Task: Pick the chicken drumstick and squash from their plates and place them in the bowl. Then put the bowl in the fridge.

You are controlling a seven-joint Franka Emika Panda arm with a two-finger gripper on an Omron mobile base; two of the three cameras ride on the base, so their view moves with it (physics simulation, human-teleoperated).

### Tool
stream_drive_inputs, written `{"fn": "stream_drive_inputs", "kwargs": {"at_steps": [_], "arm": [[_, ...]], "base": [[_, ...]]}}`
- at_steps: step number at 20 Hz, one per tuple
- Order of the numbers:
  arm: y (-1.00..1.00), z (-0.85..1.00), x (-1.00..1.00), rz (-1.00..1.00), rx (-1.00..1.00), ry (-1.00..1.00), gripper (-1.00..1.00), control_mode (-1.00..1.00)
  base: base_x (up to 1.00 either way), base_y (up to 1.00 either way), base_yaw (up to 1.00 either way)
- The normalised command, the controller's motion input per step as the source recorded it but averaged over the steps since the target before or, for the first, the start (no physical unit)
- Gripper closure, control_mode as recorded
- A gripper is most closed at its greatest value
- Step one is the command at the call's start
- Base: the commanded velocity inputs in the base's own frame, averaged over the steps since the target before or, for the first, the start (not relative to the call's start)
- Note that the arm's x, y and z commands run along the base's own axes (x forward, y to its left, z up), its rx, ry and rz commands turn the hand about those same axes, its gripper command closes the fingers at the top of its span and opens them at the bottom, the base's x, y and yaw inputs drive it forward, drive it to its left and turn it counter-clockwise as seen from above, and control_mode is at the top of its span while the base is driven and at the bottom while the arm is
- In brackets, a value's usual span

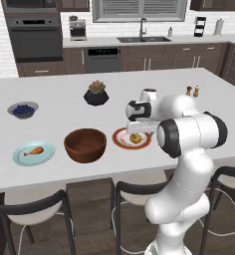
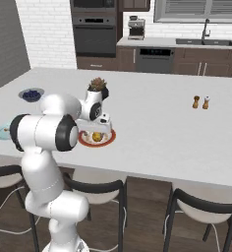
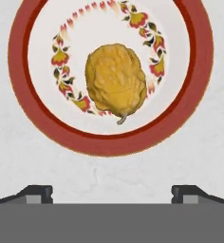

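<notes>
A white desk (image 1: 64, 99) spans the kitchen, with the robot's white arm (image 1: 189, 134) reaching in from its near edge. On the desk, the reddish-brown wooden bowl (image 1: 85, 144) sits near the front edge, between the two plates. At its 9 o'clock in the left base view lies the light blue plate (image 1: 34, 153), carrying the golden chicken drumstick (image 1: 34, 151). At the bowl's 3 o'clock is the red-rimmed plate (image 3: 109, 137), white inside with a ring of painted flowers. The yellow squash (image 3: 116, 78) rests near the middle of that plate, its short stem pointing toward 6 o'clock in the hand view. The hand (image 3: 112, 192) hangs directly above this plate, its two fingertips (image 3: 38, 192) spread wide apart and holding nothing, clear of the squash. A black faceted plant pot (image 1: 96, 94) stands at the bowl's 12 o'clock, farther back on the desk. A small grey bowl of blueberries (image 1: 23, 109) sits toward 10 o'clock. Two small shakers (image 2: 200, 102) stand close together to the right of the plates.
</notes>
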Motion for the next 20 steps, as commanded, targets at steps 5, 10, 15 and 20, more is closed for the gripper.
{"fn": "stream_drive_inputs", "kwargs": {"at_steps": [5, 10, 15, 20], "arm": [[0.00, -0.13, 0.53, 0.00, 0.00, 0.00, -1.00, -1.00], [0.07, -0.51, 0.33, 0.01, 0.00, 0.00, -1.00, -1.00], [0.05, -0.39, 0.34, 0.00, 0.00, 0.00, -1.00, -1.00], [0.00, -0.24, 0.29, 0.00, 0.00, 0.03, -1.00, -1.00]], "base": [[0.00, 0.00, 0.00], [0.00, 0.00, 0.00], [0.00, 0.00, 0.00], [0.00, 0.00, 0.00]]}}
